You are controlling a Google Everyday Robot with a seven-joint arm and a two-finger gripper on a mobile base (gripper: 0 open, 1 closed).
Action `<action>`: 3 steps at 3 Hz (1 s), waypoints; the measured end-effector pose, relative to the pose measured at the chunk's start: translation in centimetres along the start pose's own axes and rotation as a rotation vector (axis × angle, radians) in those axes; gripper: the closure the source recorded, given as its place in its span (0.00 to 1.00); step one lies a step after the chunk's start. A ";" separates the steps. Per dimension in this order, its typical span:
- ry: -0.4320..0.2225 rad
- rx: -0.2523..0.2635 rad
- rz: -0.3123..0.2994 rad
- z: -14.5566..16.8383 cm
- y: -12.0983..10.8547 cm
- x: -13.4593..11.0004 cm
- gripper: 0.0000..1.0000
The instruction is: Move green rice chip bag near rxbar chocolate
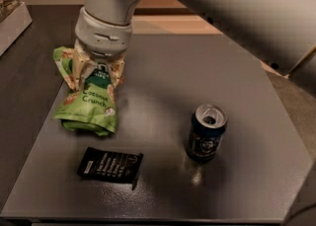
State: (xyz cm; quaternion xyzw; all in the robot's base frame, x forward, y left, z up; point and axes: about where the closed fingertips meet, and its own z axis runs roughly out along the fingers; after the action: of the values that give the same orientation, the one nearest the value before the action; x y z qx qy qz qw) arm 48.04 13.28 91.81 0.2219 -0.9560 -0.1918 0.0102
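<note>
The green rice chip bag (89,102) is a crinkled bright green pouch with dark green "Coconut Crunch" lettering. It hangs from my gripper (98,68), which is shut on its upper part. The bag's lower end hangs over the grey table near its left edge. The rxbar chocolate (110,163) is a flat black wrapper with white text. It lies on the table just below the bag, a small gap apart. My arm comes down from the top of the view.
A dark blue open drink can (206,132) stands upright to the right of the bar. The grey table (197,72) ends at the front edge and at the left side. A white box (12,18) sits at the far left.
</note>
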 end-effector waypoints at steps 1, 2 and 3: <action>0.027 0.000 0.051 0.4 0.1 2.2 0.82; 0.043 -0.002 0.089 1.0 0.0 3.4 0.59; 0.041 -0.003 0.087 1.1 0.1 3.3 0.36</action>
State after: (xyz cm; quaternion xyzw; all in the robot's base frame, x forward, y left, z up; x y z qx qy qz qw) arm 44.89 12.33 90.66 0.1840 -0.9640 -0.1879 0.0383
